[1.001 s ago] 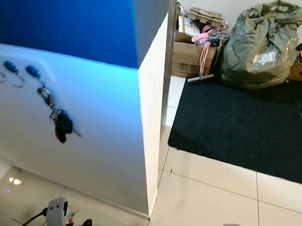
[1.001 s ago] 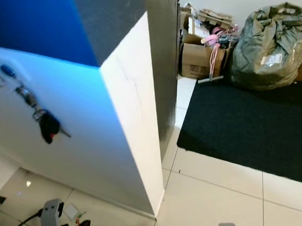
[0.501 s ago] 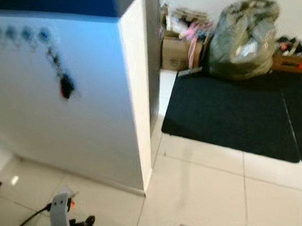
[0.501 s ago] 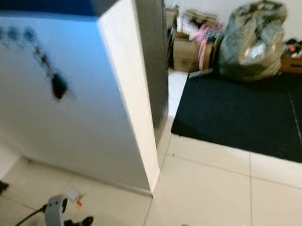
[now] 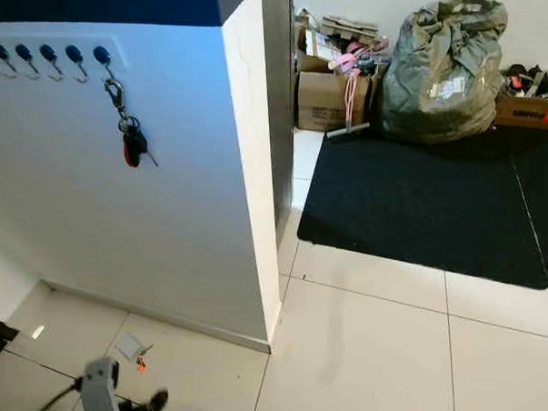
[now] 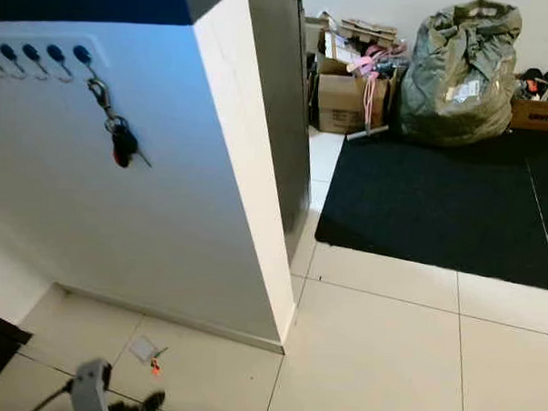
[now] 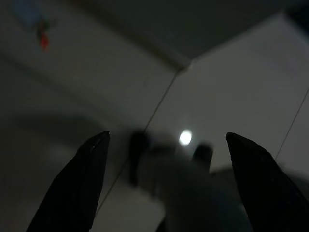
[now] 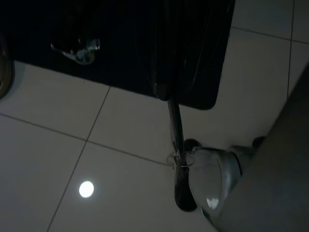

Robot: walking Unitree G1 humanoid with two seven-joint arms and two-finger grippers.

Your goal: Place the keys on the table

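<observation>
Compared with half a second ago, the head camera has steadied and turned a little, so the blur is gone and the keys (image 5: 130, 145) are sharp; they themselves have not moved. They hang on a row of blue hooks (image 5: 51, 56) on the white wall (image 5: 145, 236), from the hook nearest the wall's corner, with a black and red fob at the bottom.

Past the corner lies a black rug (image 5: 420, 203) on the pale tiled floor (image 5: 368, 346). Behind the rug stand a cardboard box (image 5: 322, 98) with pink things on top and a big grey-green plastic bag (image 5: 441, 72). A small scrap of paper (image 5: 128, 347) lies on the floor near the foot of the wall.

Both arms hang low. The left claw (image 7: 166, 181) points down at the dim tiles, with its two black fingers (image 7: 82, 181) spread well apart and nothing between them. For the right claw, I cannot tell its state; its wrist view is dark and shows tiles and the rug's edge.
</observation>
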